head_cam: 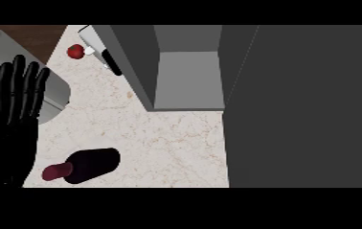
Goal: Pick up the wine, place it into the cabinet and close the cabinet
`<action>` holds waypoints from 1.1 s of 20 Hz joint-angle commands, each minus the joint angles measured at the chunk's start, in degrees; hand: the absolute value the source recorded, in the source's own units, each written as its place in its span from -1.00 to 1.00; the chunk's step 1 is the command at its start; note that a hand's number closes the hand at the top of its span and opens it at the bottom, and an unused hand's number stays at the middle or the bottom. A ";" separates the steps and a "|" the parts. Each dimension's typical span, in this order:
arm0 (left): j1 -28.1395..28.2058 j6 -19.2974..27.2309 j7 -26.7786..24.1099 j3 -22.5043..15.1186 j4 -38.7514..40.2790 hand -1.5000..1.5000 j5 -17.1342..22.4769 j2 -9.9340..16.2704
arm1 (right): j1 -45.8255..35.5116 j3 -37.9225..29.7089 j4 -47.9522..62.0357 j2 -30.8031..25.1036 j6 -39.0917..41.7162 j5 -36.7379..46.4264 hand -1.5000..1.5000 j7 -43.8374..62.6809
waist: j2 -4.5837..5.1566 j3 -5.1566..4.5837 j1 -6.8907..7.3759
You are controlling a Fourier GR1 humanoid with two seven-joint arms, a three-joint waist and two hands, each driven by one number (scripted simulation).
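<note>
The dark red wine bottle (84, 166) lies on its side on the pale marble counter (163, 137), near the front edge, with its round red cap pointing left. No hand holds it. The left hand (21, 91) is black and rests at the left edge, fingers straight and up, holding nothing. The right hand does not show at all. The grey cabinet (187, 70) stands open at the back, well apart from the bottle, with its inside bare. Its dark door (293, 108) swings out to the right. A small red fruit (75, 51) sits far back. To pick the bottle up well, a hand should come down over its fat middle and curl round it, so it cannot roll away.
</note>
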 commanded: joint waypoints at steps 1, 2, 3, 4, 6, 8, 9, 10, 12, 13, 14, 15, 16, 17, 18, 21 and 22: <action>4.39 2.26 -0.06 -4.05 -7.21 -1.00 -4.84 -2.27 | 1.60 -2.74 -3.96 -1.11 1.83 -4.13 -1.00 0.63 | 1.50 -1.39 0.16; 7.08 1.93 -1.67 -4.82 -8.37 -1.00 -4.97 -2.92 | 2.94 -2.18 -4.16 -0.98 3.13 -5.42 -1.00 0.36 | 1.53 -1.41 0.22; 14.77 2.30 -6.96 -8.55 -11.23 -1.00 -7.96 -5.05 | 4.70 0.42 -4.18 0.22 2.38 -2.88 -1.00 -0.13 | 1.41 -1.43 0.66; 13.55 4.16 -9.69 -10.46 -8.56 -1.00 -10.90 -6.75 | 9.39 2.24 -7.82 0.69 3.68 -3.49 -1.00 -0.44 | 1.43 -1.43 0.00; 22.33 7.13 -13.51 -17.51 -13.87 -1.00 -13.36 -7.02 | 11.05 1.98 -8.39 -0.13 5.18 -5.04 -1.00 -0.17 | 1.16 -1.42 0.49; 20.91 8.13 -8.98 -20.45 -9.29 -1.00 1.66 -7.08 | 10.06 6.12 -5.77 -2.78 11.05 -9.98 -1.00 5.04 | 1.23 -1.57 0.76; 24.99 7.57 -10.69 -22.51 -10.61 -1.00 1.65 -7.11 | 10.74 4.44 -7.34 -3.76 11.16 -11.18 -1.00 6.30 | 1.18 -1.53 0.83; 25.76 10.63 -13.26 -25.76 -10.06 -1.00 0.67 -7.12 | 11.02 4.03 -5.05 -3.80 12.36 -12.16 -1.00 4.24 | 1.37 -1.45 0.80; 29.44 12.33 -13.27 -32.35 -13.04 -1.00 -4.00 -7.15 | 12.69 0.83 -9.30 -6.11 14.08 -16.58 -1.00 6.89 | 1.34 -1.39 0.40; 30.96 13.49 -14.91 -35.19 -13.12 -1.00 -4.71 -7.16 | 11.39 4.05 -11.99 -4.69 11.82 -14.96 -1.00 10.80 | 1.35 -1.44 0.60; 30.52 15.63 -12.79 -38.62 -14.15 -1.00 -7.21 -7.16 | 11.21 2.84 -13.81 -5.21 11.39 -15.72 -1.00 12.31 | 1.42 -1.41 0.38; 32.89 15.72 -13.48 -41.12 -15.34 -1.00 -10.58 -7.17 | 15.53 8.11 -16.17 -3.21 11.04 -11.28 -1.00 11.05 | 1.31 -1.41 0.33; 33.82 17.27 -16.29 -43.86 -13.27 -1.00 -11.78 -7.17 | 11.33 0.23 -14.49 -6.70 13.00 -19.44 -1.00 13.27 | 1.44 -1.40 0.53; 35.77 16.68 -18.58 -43.76 -12.56 -1.00 -11.16 -6.79 | 11.84 3.73 -17.86 -5.16 11.11 -16.92 -1.00 15.59 | 1.45 -1.44 0.52; 36.98 18.28 -18.16 -48.09 -14.01 -1.00 -13.63 -6.91 | 8.45 3.44 -15.78 -5.17 9.41 -14.93 -1.00 17.13 | 1.47 -1.44 0.79; 36.41 21.93 -19.26 -51.07 -11.76 -1.00 -16.16 -6.89 | 9.58 4.22 -16.59 -4.30 10.28 -15.11 -1.00 17.09 | 1.54 -1.42 0.48; 40.32 21.09 -17.85 -51.16 -19.17 -1.00 -15.19 -3.15 | 9.28 4.60 -20.97 -4.64 8.53 -16.71 -1.00 21.56 | 1.42 -1.44 0.69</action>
